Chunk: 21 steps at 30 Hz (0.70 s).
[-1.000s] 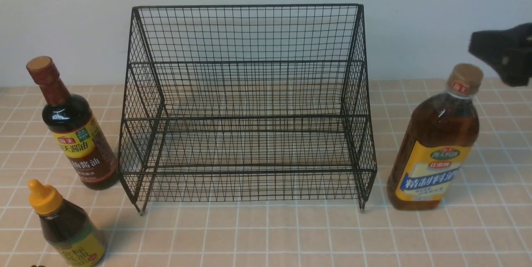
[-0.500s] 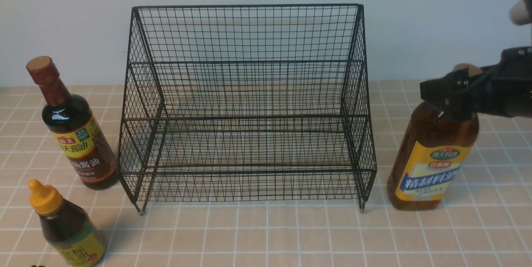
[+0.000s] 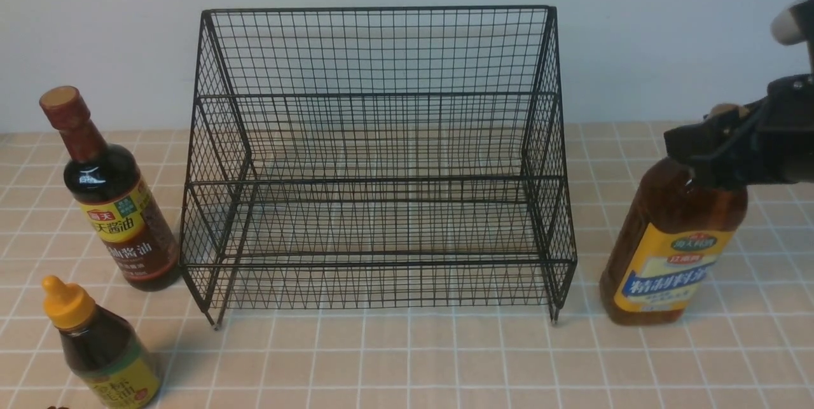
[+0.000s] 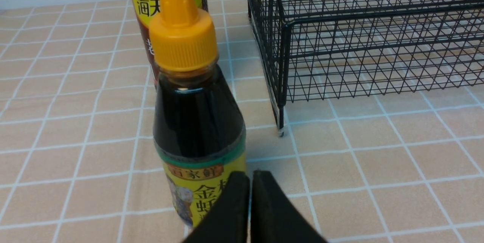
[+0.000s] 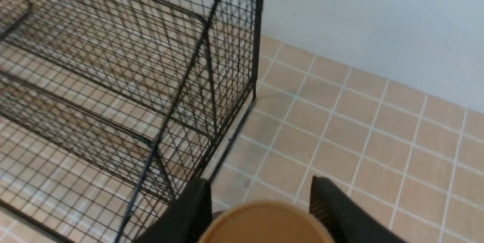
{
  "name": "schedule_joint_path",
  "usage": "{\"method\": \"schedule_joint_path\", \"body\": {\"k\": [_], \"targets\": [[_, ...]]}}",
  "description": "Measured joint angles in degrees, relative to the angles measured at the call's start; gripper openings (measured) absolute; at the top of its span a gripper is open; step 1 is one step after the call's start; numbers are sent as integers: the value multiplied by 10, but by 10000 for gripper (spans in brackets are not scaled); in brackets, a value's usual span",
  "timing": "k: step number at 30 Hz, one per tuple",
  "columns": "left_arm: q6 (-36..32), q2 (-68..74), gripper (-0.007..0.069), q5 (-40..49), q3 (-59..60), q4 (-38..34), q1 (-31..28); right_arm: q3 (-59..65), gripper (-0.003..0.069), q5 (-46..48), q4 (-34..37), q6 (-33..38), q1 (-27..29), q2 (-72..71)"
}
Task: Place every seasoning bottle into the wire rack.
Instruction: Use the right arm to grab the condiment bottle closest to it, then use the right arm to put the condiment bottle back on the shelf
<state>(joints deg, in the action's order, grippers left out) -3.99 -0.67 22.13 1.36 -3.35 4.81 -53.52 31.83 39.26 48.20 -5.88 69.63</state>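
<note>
1. The right arm comes in from the right, about level, at the height of the amber bottle's (image 3: 668, 250) neck. The right gripper (image 3: 696, 148) is closed on that neck, just under the tan cap (image 5: 264, 224).
2. The amber bottle stands on the right part of the table (image 3: 445, 364), just beside the rack's (image 3: 381, 142) right front foot and outside it. I cannot tell whether its base is clear of the surface.
3. The left gripper (image 4: 249, 177) shows only in its own wrist view. It sits low over the table with jaws pressed together on nothing, just short of the small bottle (image 4: 198, 122).
4. The right wrist view alone shows the cap from above, with a black finger (image 5: 340, 212) on each side. The front view alone shows all three bottles. The long-necked bottle (image 3: 117, 205) and the small bottle stand toward the table's left front, outside the rack.
5. In the front view the gripper hides the neck and most of the cap, and the frame cuts off the arm. In the left wrist view the small bottle covers most of the long-necked bottle.
</note>
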Motion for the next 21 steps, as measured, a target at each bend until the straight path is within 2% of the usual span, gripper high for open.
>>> {"method": "schedule_joint_path", "body": {"k": [9,14,21], "targets": [[0,0,-7,0,0,0,0,-134,314,87,7,-14,0,-43],[0,0,-7,0,0,0,0,-219,314,125,54,-15,0,-43],[0,0,-7,0,0,0,0,-279,314,128,169,-8,-2,-13]]}}
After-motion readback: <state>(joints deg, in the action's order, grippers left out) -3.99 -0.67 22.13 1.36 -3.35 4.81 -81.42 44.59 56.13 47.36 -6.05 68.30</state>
